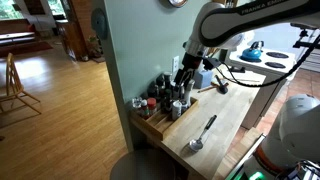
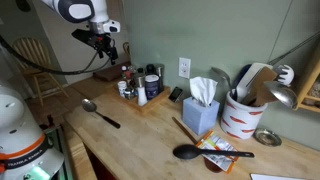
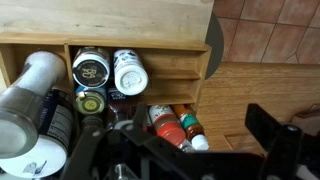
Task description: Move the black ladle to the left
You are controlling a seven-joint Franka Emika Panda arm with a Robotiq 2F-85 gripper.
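The black ladle [image 2: 200,152] lies flat on the wooden counter near the middle of its depth, with its round bowl to the left and its handle over a colourful packet. It does not show in the wrist view. My gripper [image 2: 108,46] hangs above the spice rack [image 2: 140,92], far from the black ladle. It also shows in an exterior view [image 1: 184,78]. In the wrist view my gripper [image 3: 175,150] is open and empty, with its fingers wide apart over jars and bottles in the rack [image 3: 180,70].
A silver ladle [image 2: 98,111] lies on the counter in front of the rack and also shows in an exterior view [image 1: 203,133]. A blue tissue box [image 2: 202,112], a utensil crock [image 2: 240,118] and a small metal bowl [image 2: 266,137] stand near the black ladle.
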